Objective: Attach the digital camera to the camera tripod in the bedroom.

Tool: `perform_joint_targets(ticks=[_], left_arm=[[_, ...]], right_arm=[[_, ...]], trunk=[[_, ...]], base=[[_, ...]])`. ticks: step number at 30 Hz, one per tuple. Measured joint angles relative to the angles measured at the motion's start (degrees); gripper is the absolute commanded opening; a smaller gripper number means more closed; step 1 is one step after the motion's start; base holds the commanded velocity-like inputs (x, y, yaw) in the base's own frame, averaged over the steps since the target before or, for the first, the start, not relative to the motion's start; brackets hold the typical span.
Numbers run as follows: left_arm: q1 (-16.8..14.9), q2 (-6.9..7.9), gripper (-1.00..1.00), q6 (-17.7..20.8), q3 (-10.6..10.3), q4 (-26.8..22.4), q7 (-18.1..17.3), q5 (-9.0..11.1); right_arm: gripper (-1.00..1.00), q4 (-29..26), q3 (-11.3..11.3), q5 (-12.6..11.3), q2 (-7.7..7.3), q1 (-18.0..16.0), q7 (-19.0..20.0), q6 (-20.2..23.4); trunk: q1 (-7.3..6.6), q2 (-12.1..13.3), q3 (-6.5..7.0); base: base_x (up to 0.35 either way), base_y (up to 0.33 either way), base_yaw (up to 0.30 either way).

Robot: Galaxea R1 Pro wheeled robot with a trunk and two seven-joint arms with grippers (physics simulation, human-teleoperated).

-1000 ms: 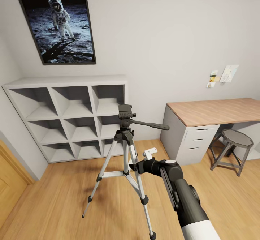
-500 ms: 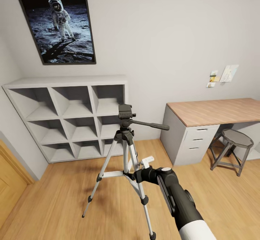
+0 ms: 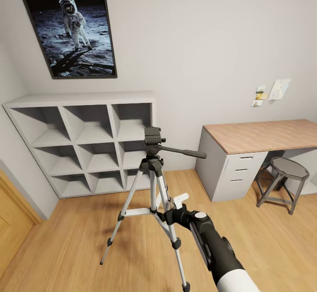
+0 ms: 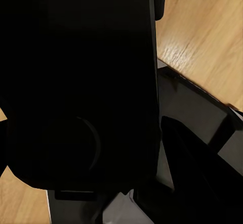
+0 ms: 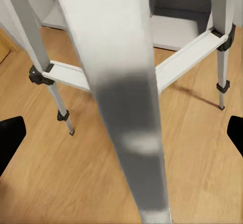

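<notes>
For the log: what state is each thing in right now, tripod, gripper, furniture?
camera tripod: upright on the floor, legs spread, nothing mounted on its head.
pan handle: sticking out toward the desk.
right gripper: open, fingers either side of a tripod leg, not closed on it.
desk drawers: shut.
stool: upright beside the desk.
poster: hanging on the wall.

Right arm (image 3: 211,243) reaches forward, its fingers (image 5: 11,138) seemingly spread wide.
</notes>
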Motion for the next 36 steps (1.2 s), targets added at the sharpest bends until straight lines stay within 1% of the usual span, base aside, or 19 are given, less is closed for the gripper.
perform_joint_targets(ticks=[2,9,16,23,33,34,36], left_arm=[[0.0,0.00,-1.00,0.0,0.0,0.0,0.0,0.0],[0.0,0.00,-1.00,0.0,0.0,0.0,0.0,0.0],[0.0,0.00,-1.00,0.0,0.0,0.0,0.0,0.0],[0.0,0.00,-1.00,0.0,0.0,0.0,0.0,0.0],[0.0,0.00,-1.00,0.0,0.0,0.0,0.0,0.0],[0.0,0.00,-1.00,0.0,0.0,0.0,0.0,0.0],[0.0,0.00,-1.00,0.0,0.0,0.0,0.0,0.0]], right_arm=[[1.00,1.4,0.0,0.0,0.00,0.0,-0.4,-2.2],[1.00,2.3,0.0,-0.1,0.00,0.0,-0.6,-3.7],[1.00,3.2,0.0,-0.4,0.00,-0.3,-0.7,-3.9],[1.00,4.1,0.1,-0.8,0.00,-2.9,-2.7,-3.9],[1.00,4.4,0.1,-0.8,0.00,-3.8,-4.3,-3.9],[-1.00,4.4,0.1,-0.8,0.00,-3.8,-4.3,-3.9],[-1.00,4.4,0.1,-1.0,0.00,-3.8,-4.3,-3.8]], trunk=[[0.00,0.0,0.00],[0.00,0.0,0.00],[0.00,0.0,0.00],[0.00,0.0,0.00],[0.00,0.0,0.00],[0.00,0.0,0.00],[0.00,0.0,0.00]], base=[[0.000,0.000,0.000],[0.000,0.000,0.000],[0.000,0.000,0.000],[0.000,0.000,0.000],[0.000,0.000,0.000],[0.000,0.000,0.000],[0.000,0.000,0.000]])
